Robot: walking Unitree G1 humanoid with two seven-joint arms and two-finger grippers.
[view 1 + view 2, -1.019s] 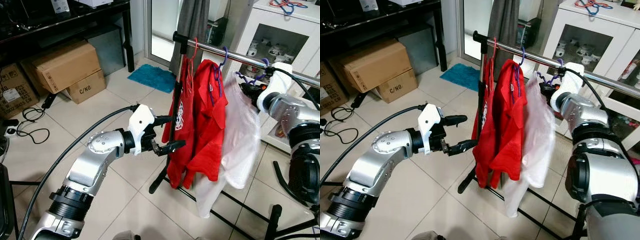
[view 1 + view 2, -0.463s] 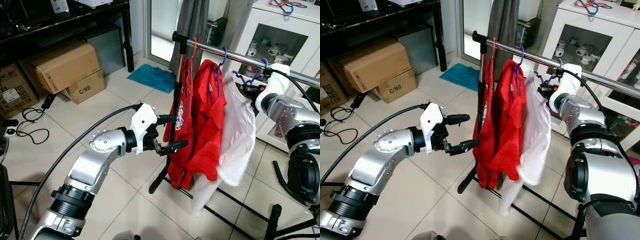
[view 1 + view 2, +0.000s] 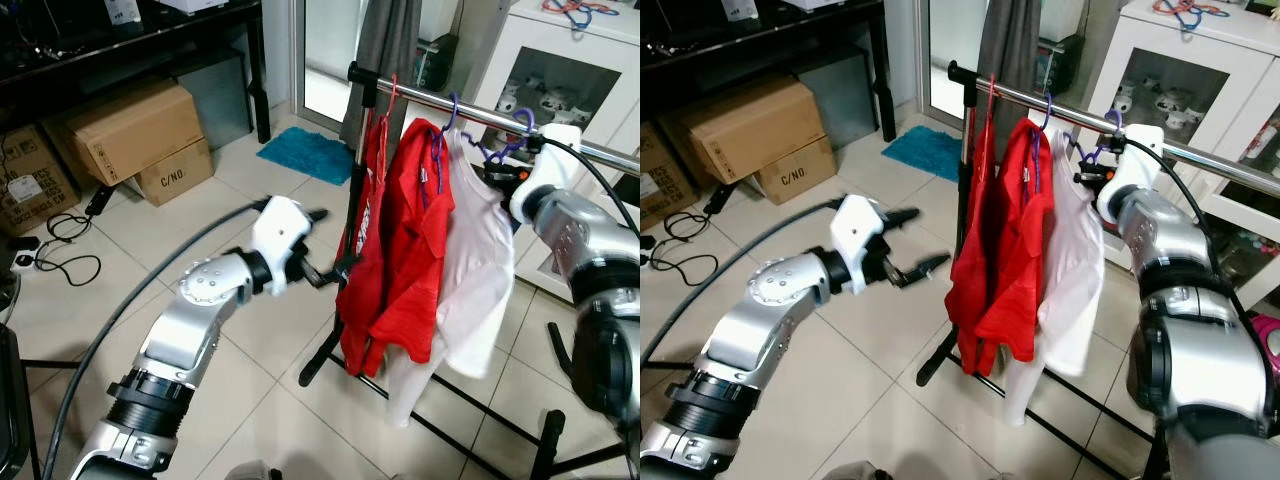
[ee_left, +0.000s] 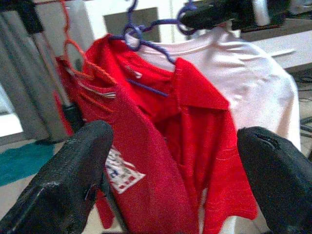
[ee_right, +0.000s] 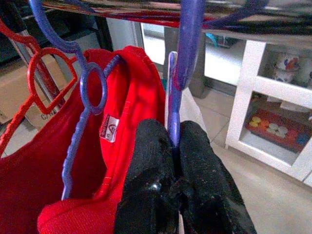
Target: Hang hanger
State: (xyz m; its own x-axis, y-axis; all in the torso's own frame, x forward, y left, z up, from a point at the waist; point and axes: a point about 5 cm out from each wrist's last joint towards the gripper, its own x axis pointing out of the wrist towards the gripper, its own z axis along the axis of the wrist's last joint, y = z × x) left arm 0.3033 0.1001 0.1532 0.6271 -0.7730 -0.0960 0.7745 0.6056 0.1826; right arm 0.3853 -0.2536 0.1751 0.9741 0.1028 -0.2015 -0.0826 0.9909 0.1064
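Three garments hang side by side on the metal rail [image 3: 470, 112] of a clothes rack: two red shirts [image 3: 405, 230] toward the robot's left and a white shirt [image 3: 480, 270] to their right. The white shirt sits on a purple hanger [image 5: 181, 73], whose hook is over the rail next to another purple hanger [image 5: 85, 105] that carries the nearer red shirt. A red hanger [image 5: 36, 80] holds the far red shirt by the rack's upright post [image 3: 352, 200].

The right gripper [image 5: 176, 146] is up at the rail, its fingers [image 5: 148, 161] closed on the neck of the purple hanger with the white shirt; the thin purple stem runs up between the two black pads. In the head views this gripper [image 3: 1092, 178] sits just under the rail at the collar of the white shirt.

The left gripper [image 3: 908, 245] is held out at mid height, just to the left of the red shirts and apart from them. Its fingers [image 4: 73, 175] are spread wide with nothing between them, pointing toward the hanging clothes.

Behind the left arm, cardboard boxes [image 3: 130, 135] stand on the tiled floor [image 3: 230, 220] under a dark table [image 3: 130, 35]. A blue mat [image 3: 305, 155] lies on the floor near the rack, and a white cabinet [image 3: 560, 60] stands behind the rail.
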